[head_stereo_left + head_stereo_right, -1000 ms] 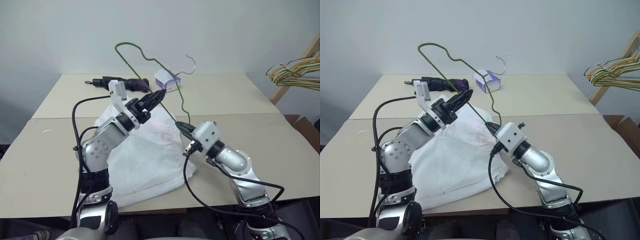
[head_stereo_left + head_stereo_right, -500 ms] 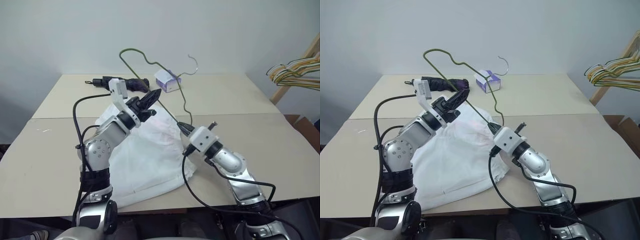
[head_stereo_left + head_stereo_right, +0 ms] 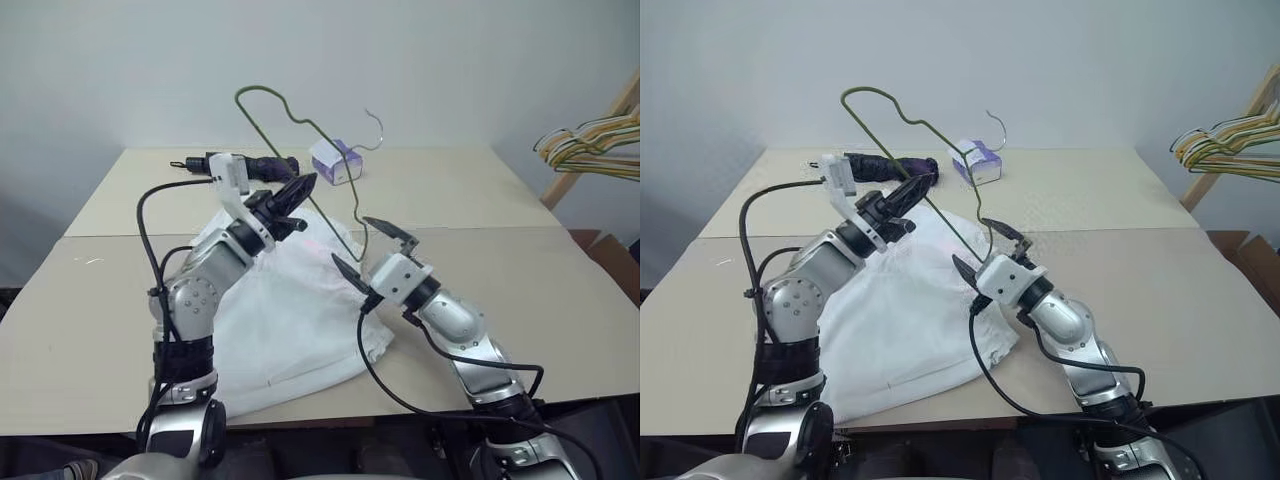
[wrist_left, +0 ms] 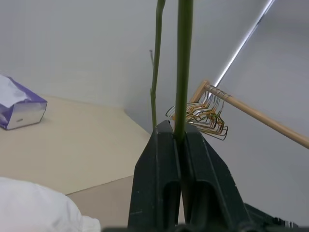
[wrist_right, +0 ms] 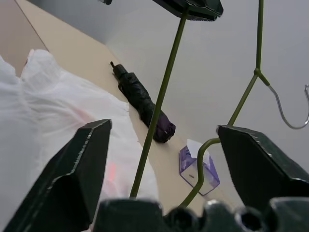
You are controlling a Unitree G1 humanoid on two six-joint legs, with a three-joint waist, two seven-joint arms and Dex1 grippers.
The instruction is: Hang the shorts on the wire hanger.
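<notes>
Tabletop [image 3: 480, 200]: wire hanger [image 3: 300, 125] pinched in left fingers [image 3: 300, 187].

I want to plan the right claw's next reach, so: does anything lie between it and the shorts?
The wire hanger does. The right claw hangs open just above the shorts, which lie spread on the table. The wire hanger, shut in the left claw, passes between the right claw's jaws.

A: Where do the white cloth shorts [image 3: 290, 310] lie?
B: On the pale flat surface [image 3: 470, 200], between the two arms.

A: And the thin olive-green wire hanger [image 3: 300, 125]?
B: Above the shorts, in the left tool [image 3: 300, 188]; the right tool [image 3: 375, 248] sits at its lower end.

A: Behind them?
B: A dark folded umbrella [image 3: 262, 165], with a small white-and-purple tissue box [image 3: 336, 160] to its right. A bunch of yellow and green hangers [image 3: 585, 140] hangs far right.
</notes>
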